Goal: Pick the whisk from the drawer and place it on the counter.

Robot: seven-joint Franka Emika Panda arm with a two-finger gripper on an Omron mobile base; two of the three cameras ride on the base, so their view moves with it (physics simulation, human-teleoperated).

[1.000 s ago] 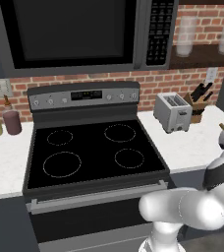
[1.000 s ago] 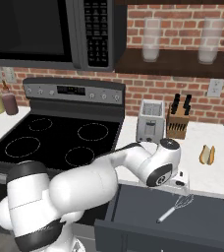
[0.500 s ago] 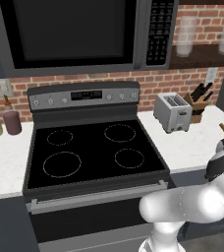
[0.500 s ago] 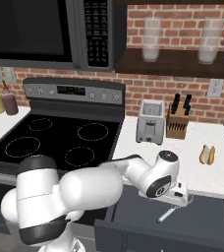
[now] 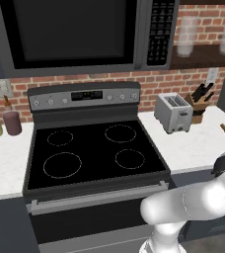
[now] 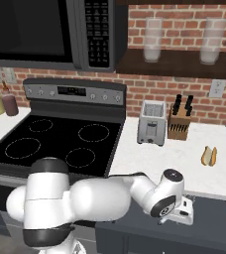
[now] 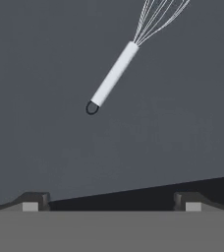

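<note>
One whisk (image 7: 118, 69) lay flat on the dark grey floor of the open drawer (image 7: 45, 74), its white handle slanting, a small dark hanging loop at one end and thin silvery wires fanning from the other. Nothing else was seen in the drawer. Claw (image 7: 111, 202) hovered above with its jaws spread wide, holding nothing, both fingertips (image 7: 31, 203) apart from the whisk. White counter (image 6: 184, 163) carried a toaster (image 6: 151, 122) and knife block (image 6: 179, 121).

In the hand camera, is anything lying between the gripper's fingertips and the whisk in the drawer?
No. In the hand view only bare dark drawer floor separates the open gripper from the whisk.
</note>
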